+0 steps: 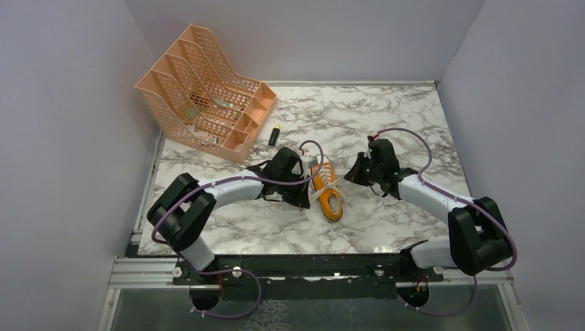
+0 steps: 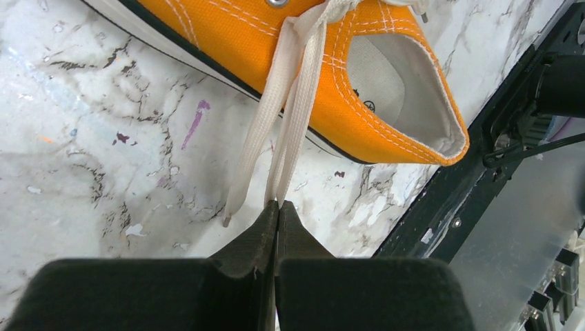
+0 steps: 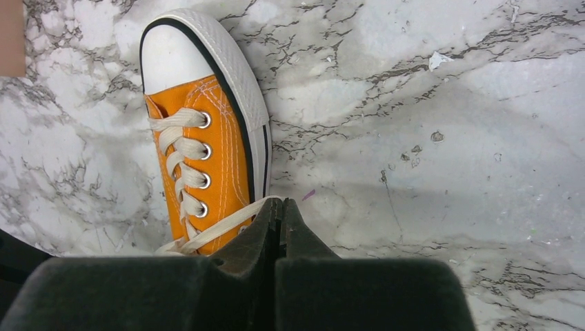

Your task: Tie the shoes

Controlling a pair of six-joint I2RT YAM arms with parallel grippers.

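Bench: white marble pattern with grey veins, scuffed. The left wrist view shows a purple smear on it. Peach mesh file organizer lies at the far left corner, with some small items in its compartments, too small to identify. A small black marker with a yellow end lies just beside the organizer's right corner, not touching. Pale lilac walls enclose three sides. An aluminium rail runs along the near edge.

Left arm and right arm share white links, bulky black joints, looping purple cables, tapered black fingers.
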